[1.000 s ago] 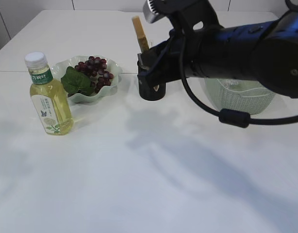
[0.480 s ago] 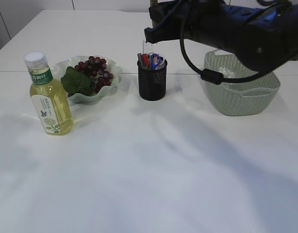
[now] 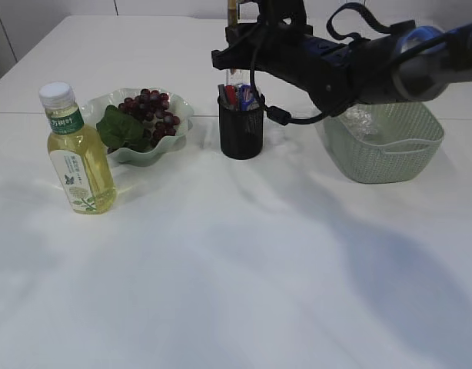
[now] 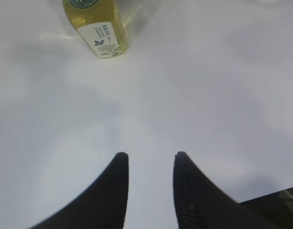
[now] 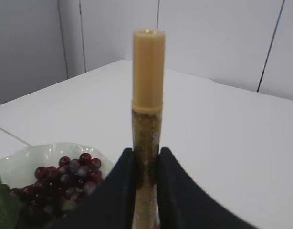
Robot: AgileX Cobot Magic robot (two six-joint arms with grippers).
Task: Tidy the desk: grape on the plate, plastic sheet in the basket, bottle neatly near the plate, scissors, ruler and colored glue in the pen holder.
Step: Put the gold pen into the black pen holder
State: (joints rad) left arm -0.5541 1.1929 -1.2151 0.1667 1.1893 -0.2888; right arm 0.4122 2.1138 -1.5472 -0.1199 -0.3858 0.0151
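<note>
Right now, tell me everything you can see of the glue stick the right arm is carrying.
The colored glue is a slim stick held upright. Its cap is plain tan and looks like plastic, with a small collar where it meets the body; the body is darker and speckled, glitter-like. The right gripper is shut on the body just below the collar, one finger on each side, and nothing else touches it. In the exterior view it sits just above the black mesh pen holder, only its top showing at the frame edge, not yet inside.

The right arm reaches in from the right, high up. Its right claw [image 5: 145, 164] is squeezed tight on a stick of colored glue [image 5: 147, 100], held upright. The left claw [image 4: 149, 160] hangs over the tabletop [image 4: 208, 95], fingers apart, holding nothing.
</note>
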